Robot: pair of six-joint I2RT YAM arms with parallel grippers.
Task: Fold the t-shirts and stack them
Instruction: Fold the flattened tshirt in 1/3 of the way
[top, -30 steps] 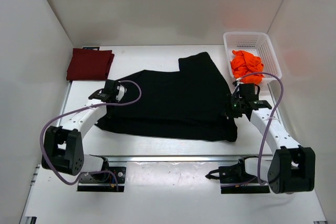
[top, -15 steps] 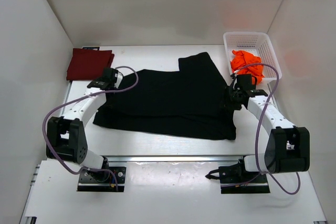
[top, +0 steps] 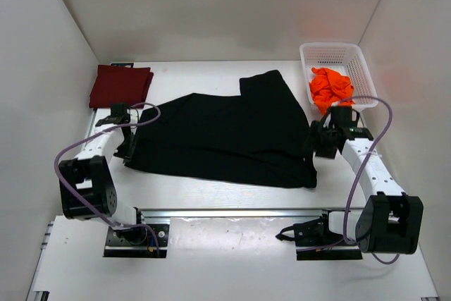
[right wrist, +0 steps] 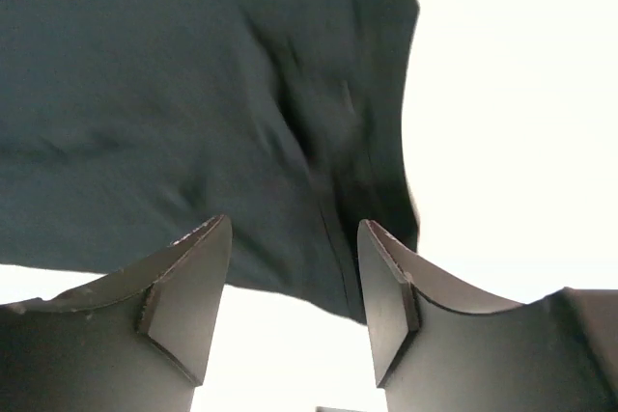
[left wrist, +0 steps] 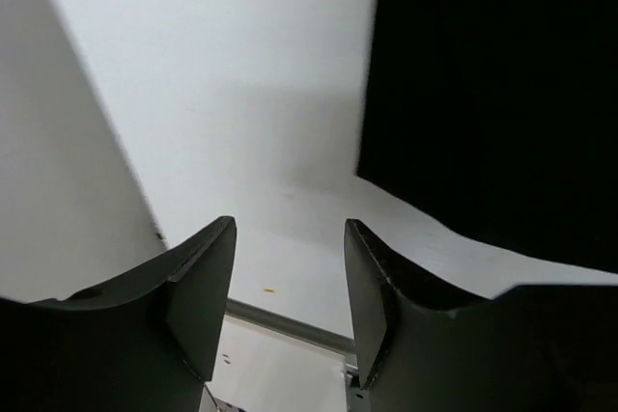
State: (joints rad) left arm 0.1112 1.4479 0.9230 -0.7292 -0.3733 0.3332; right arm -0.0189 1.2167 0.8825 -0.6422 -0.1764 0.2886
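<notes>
We see both arms reaching out from their bases to flank the black t-shirt, which lies spread flat across the middle of the table. The left arm bends sharply at the shirt's left edge, with the left gripper low, just beside the cloth. Its wrist view shows the fingers parted with only bare table between them and the shirt off to one side. The right gripper hangs over the shirt's right edge, fingers spread and holding nothing, the hem lying beneath them.

The maroon t-shirt lies folded at the far left corner. The orange t-shirt is bunched in the white basket.

From above, we cannot make out the right gripper's fingertips against the dark cloth, and we cannot tell whether they touch it. The left gripper does not touch it. The right wrist view is slightly blurred.
</notes>
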